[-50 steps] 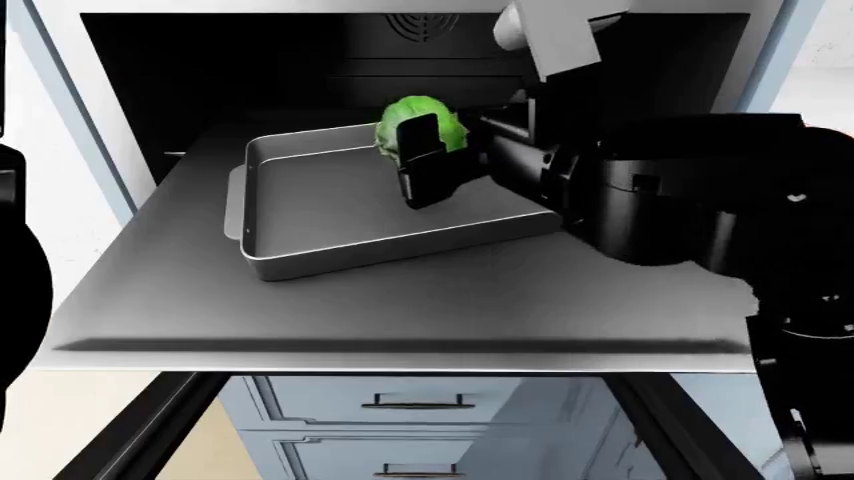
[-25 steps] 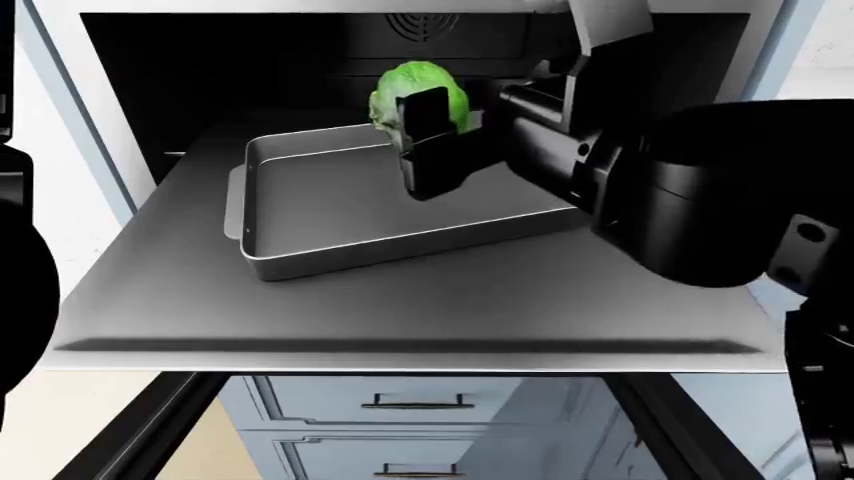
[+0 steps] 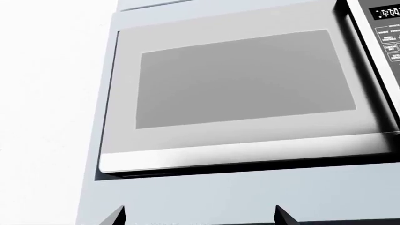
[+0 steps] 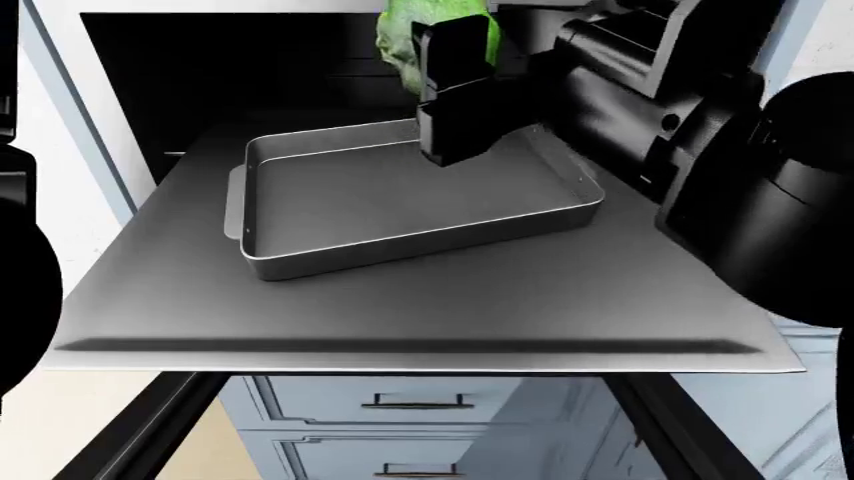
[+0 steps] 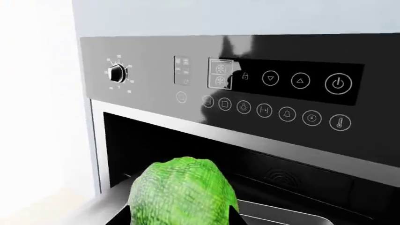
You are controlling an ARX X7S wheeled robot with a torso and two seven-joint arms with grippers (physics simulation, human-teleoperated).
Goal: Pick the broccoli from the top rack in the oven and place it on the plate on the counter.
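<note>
The bright green broccoli (image 4: pixel 398 40) hangs high over the back of the grey baking tray (image 4: pixel 334 215), near the upper edge of the oven (image 4: pixel 200 80) opening. My right gripper (image 4: pixel 438 50) is shut on it, and one black finger covers its right half. In the right wrist view the broccoli (image 5: pixel 184 192) fills the space between the two fingers of that gripper (image 5: pixel 181 220). The top rack (image 4: pixel 400 310) is pulled out with the tray on it. My left gripper (image 3: pixel 200 218) is open and holds nothing. The plate and the counter are out of view.
The oven's control panel (image 5: pixel 275 89) with a knob (image 5: pixel 117 72) is just above the broccoli. Pale drawers with slim handles (image 4: pixel 416 402) sit under the rack. The left wrist view faces a silver appliance door (image 3: pixel 244 89). My left arm (image 4: pixel 20 260) stands at the left edge.
My right gripper has lifted the broccoli from just above the tray's back rim to the top of the oven opening, and the arm has swung up with it.
</note>
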